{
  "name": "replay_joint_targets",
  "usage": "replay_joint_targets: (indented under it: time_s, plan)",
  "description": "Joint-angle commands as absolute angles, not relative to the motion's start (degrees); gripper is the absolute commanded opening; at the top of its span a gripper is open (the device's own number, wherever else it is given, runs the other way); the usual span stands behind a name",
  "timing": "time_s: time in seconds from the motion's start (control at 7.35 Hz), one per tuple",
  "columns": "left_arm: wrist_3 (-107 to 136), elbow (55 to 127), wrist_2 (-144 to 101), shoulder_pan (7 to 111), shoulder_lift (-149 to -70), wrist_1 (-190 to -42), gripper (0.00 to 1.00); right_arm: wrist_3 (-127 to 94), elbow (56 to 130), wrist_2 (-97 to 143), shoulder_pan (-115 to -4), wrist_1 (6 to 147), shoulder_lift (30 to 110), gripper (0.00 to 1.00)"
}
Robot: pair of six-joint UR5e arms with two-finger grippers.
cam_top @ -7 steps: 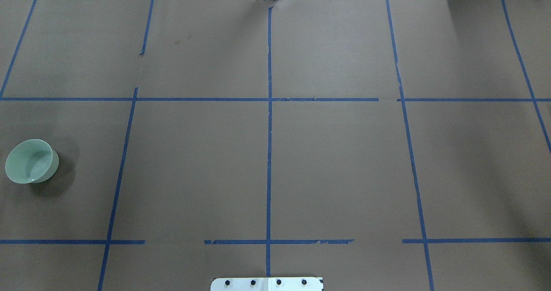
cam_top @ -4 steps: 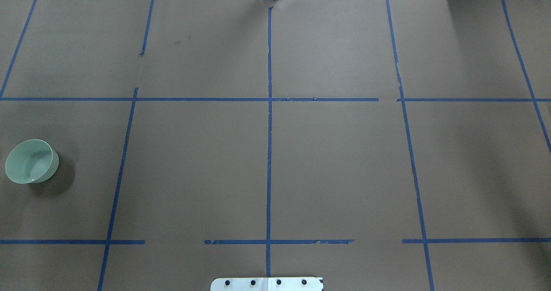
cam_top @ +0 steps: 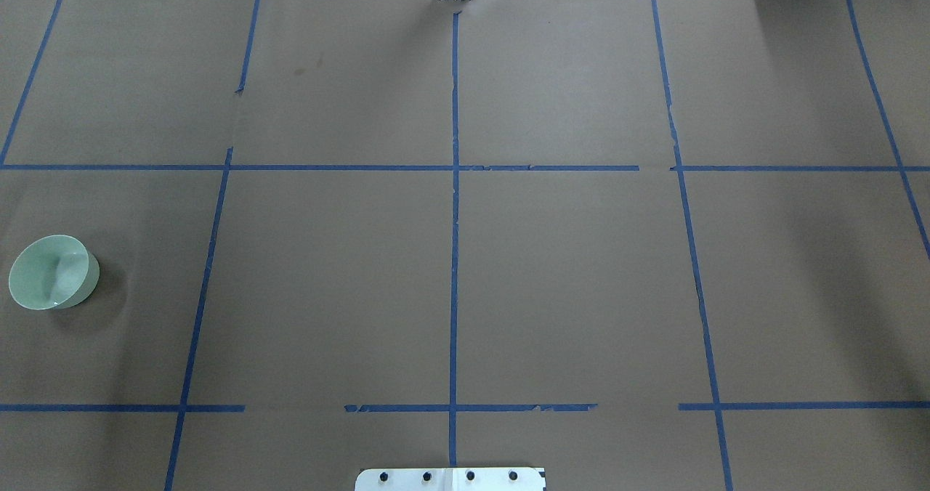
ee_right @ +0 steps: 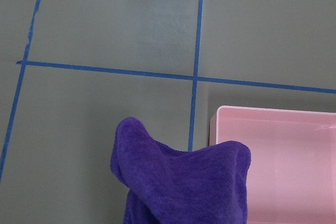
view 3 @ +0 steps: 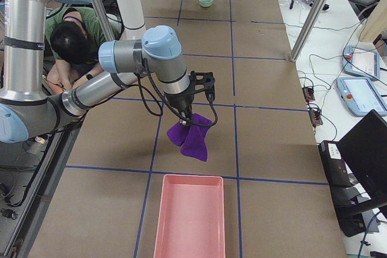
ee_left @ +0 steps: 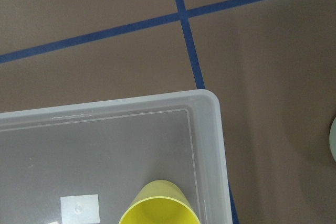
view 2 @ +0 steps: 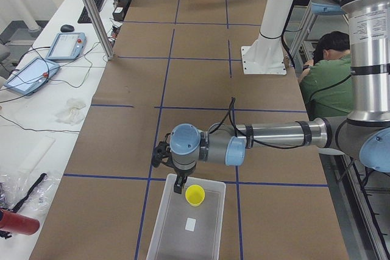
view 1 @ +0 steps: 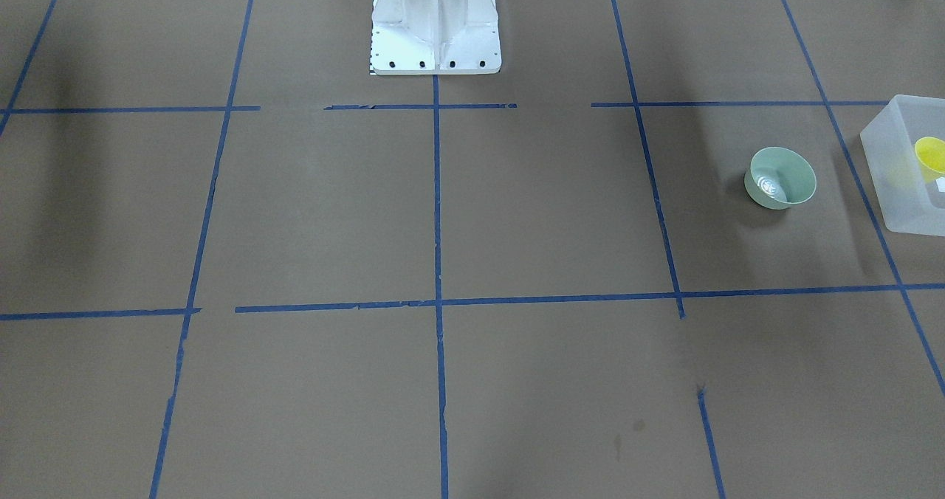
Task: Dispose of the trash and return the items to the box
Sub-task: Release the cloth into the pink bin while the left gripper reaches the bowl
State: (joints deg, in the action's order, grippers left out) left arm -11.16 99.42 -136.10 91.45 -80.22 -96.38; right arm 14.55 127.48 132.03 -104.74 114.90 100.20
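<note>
The pale mint-green bowl point(cam_top: 52, 282) stands upright on the brown table at the robot's far left, and also shows in the front view point(view 1: 782, 178). The frosted-white box point(view 1: 886, 181) stands just beyond it. The yellow cup point(view 2: 195, 195) is inside the box's near end, seen from above in the left wrist view point(ee_left: 160, 205). My left gripper point(view 2: 178, 184) hovers right by the cup; I cannot tell whether it is open or shut. My right gripper point(view 3: 187, 113) has a purple cloth point(view 3: 192, 137) hanging below it; its fingers are closed on the top of the cloth.
A pink tray point(view 3: 188, 216) lies at the table's right end, just past the hanging cloth point(ee_right: 184, 182), and also shows in the right wrist view point(ee_right: 283, 166). The robot's white base point(view 1: 435, 34) stands at the table's middle edge. A person sits behind it.
The bowl has not moved. The shadow around it has shrunk a little. Neither arm shows in the overhead view.
</note>
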Motion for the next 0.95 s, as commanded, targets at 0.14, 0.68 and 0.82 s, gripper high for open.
replay_joint_targets:
  time_s: [0.14, 0.68, 0.82]
  plan:
    - [0.5, 108.3, -135.3, 92.3, -82.3, -98.1, 1.00, 26.5, 119.1, 127.4, -109.0, 114.1, 99.7, 0.00]
    - [23.5, 102.5, -135.2, 78.6, -78.5, -125.8, 1.00, 28.1, 103.5, 125.6, -109.3, 95.7, 99.6, 0.00]
    - [27.9, 100.4, -134.9, 76.2, -76.7, -133.2, 1.00, 28.1, 102.0, 125.1, -109.3, 93.1, 100.2, 0.00]
